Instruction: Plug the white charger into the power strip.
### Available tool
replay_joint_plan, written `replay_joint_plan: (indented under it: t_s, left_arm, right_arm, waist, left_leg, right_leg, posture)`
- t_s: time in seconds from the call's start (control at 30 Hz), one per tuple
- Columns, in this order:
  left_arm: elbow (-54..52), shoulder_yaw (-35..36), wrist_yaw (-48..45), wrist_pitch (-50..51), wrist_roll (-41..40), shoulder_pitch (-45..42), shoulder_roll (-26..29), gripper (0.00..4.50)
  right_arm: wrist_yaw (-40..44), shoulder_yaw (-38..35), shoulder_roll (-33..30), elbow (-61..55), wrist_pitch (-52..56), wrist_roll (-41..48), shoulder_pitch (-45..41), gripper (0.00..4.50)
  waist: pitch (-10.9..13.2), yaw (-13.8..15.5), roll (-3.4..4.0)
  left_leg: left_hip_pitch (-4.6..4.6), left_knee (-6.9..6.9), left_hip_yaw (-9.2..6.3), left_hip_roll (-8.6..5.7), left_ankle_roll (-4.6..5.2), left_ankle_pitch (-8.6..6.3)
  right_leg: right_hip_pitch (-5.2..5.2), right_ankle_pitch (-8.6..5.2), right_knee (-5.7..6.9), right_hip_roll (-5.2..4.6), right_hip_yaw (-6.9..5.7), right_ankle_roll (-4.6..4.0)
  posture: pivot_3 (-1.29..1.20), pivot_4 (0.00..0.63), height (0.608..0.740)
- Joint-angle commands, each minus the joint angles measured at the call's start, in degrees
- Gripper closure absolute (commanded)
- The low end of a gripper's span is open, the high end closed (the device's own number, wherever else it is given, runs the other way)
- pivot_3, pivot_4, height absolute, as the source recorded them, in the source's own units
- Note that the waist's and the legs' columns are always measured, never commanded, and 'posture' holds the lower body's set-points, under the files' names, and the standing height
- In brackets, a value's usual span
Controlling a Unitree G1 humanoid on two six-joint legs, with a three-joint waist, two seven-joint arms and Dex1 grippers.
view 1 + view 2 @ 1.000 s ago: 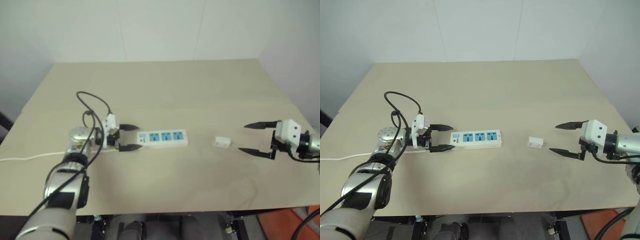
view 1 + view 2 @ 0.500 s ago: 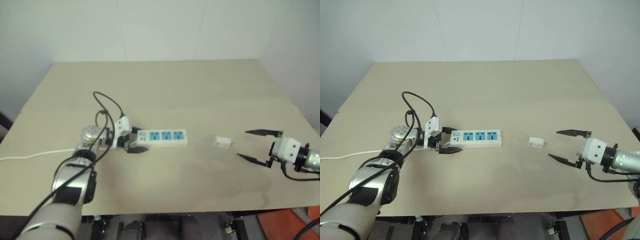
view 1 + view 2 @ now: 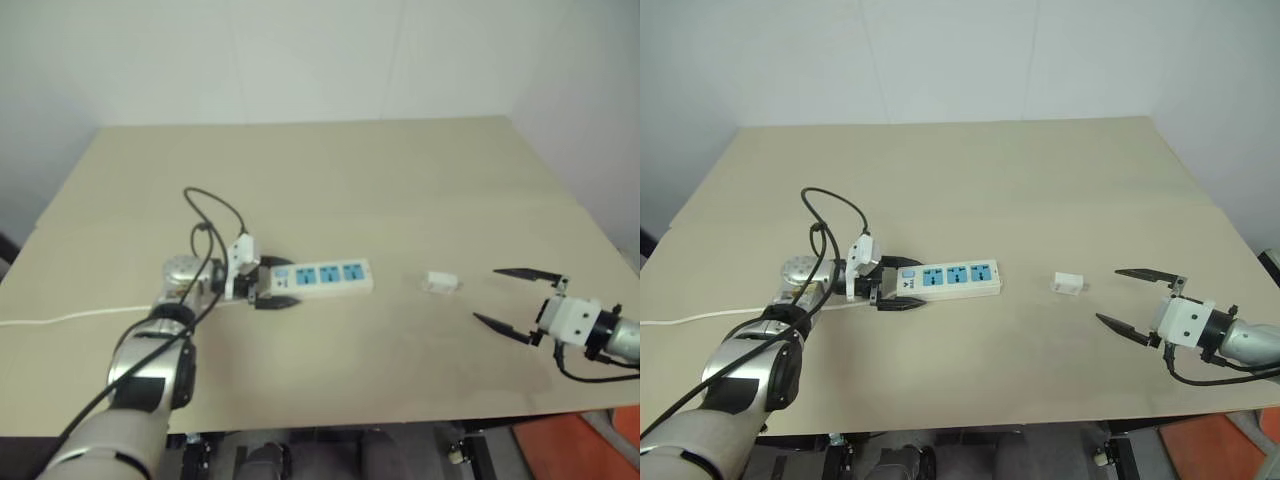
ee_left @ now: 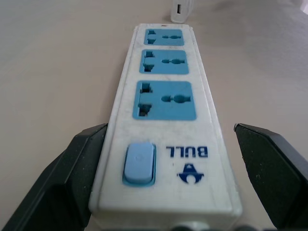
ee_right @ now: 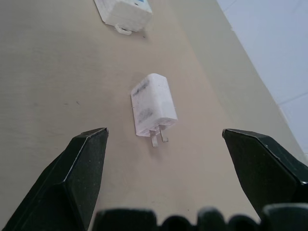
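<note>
White charger (image 3: 1068, 283) lies flat on the tabletop (image 3: 970, 180), on its side, roughly midway between the power strip (image 3: 948, 279) and the right hand (image 3: 1136, 298), touching neither. In the right wrist view the charger (image 5: 153, 110) sits ahead of the hand on the bare tabletop, on the centreline between the two black fingers (image 5: 77, 173), prongs pointing back toward the hand, clear gap to both fingertips. Right hand is spread wide, empty, low over the tabletop near the right front edge, pointing at the charger. Power strip lies flat left of the charger, long axis running left-right, three blue socket faces (image 4: 165, 99) up, all empty, blue switch (image 4: 139, 162) at the left end beside the "BULL" logo. Left hand (image 3: 898, 285) is at that switch end, fingers spread wide and straddling the strip, one on each long side; in the left wrist view one finger (image 4: 67, 178) looks to be right against the strip's edge, the other stands off with a visible gap, so not clamped. Strip's thin white cord (image 3: 700, 317) runs off left across the tabletop past the left arm. A black cable (image 3: 825, 215) loops above the left wrist.
</note>
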Motion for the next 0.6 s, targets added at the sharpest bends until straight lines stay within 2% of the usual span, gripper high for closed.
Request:
replay_joint_plan:
  t_s: [0.03, 0.2, 0.33, 0.43, 0.53, 0.6]
  left_arm:
    - [-1.02, 1.09, 0.14, -0.19, -1.13, 2.85, 0.72, 0.01]
    - [-1.81, 1.72, 1.70, -1.45, -1.90, 4.62, 0.26, 0.01]
    - [-2.06, 2.07, 1.34, -1.46, -2.34, 4.91, 0.18, 0.01]
    - [-1.95, 1.53, 0.86, -1.54, -1.61, 5.37, 0.65, 0.01]
    - [-1.95, 1.45, 1.04, -1.88, -1.50, 5.30, 0.57, 0.58]
    - [-1.94, 1.39, 1.01, -1.76, -1.50, 5.07, 0.49, 1.15]
  right_arm:
    - [-3.12, 1.43, -1.09, 1.66, -1.38, -0.97, -2.41, 0.00]
    - [-4.27, 4.35, -1.24, 1.66, -1.38, -0.79, -4.68, 0.00]
    - [-4.73, 6.37, -1.27, 1.66, -1.38, -0.55, -6.17, 0.00]
    - [-4.98, 6.94, -1.30, 1.66, -1.38, -0.49, -6.52, 0.00]
    - [-5.72, 7.03, -0.92, 1.66, -1.38, -0.78, -6.61, 0.00]
    - [-6.16, 7.02, -0.63, 1.66, -1.38, -1.01, -6.72, 0.00]
  waist:
    - [-0.01, -0.19, -0.01]
    - [-0.04, -0.62, -0.03]
    - [-0.04, -0.79, -0.04]
    - [-0.05, -0.86, -0.05]
    - [-0.05, -1.00, -0.05]
    - [-0.05, -1.03, -0.05]
  left_leg:
    - [0.03, 0.00, 0.00, 0.00, 0.00, 0.00]
    - [0.38, -0.06, 0.09, 0.03, 0.10, -0.06]
    - [0.90, -0.13, 0.06, 0.03, 0.27, -0.16]
    - [0.93, -0.13, 0.03, 0.03, 0.41, -0.25]
    - [0.94, -0.14, 0.03, 0.03, 0.41, -0.25]
    - [0.93, -0.14, 0.03, 0.03, 0.41, -0.24]
  right_leg:
    - [0.02, 0.00, -0.01, 0.00, 0.00, 0.00]
    - [0.33, 0.00, -0.19, 0.01, 0.11, 0.00]
    - [1.00, 0.00, -0.55, 0.02, 0.11, 0.01]
    - [1.04, 0.00, -0.57, 0.03, 0.11, 0.01]
    - [1.04, 0.00, -0.56, 0.03, 0.11, 0.01]
    - [1.04, 0.00, -0.57, 0.02, 0.12, 0.01]
  posture:
    - [0.00, 0.150, 0.740]
    - [0.00, 0.150, 0.740]
    - [0.00, 0.150, 0.740]
    - [0.00, 0.150, 0.740]
    - [0.00, 0.150, 0.740]
    - [0.00, 0.150, 0.740]
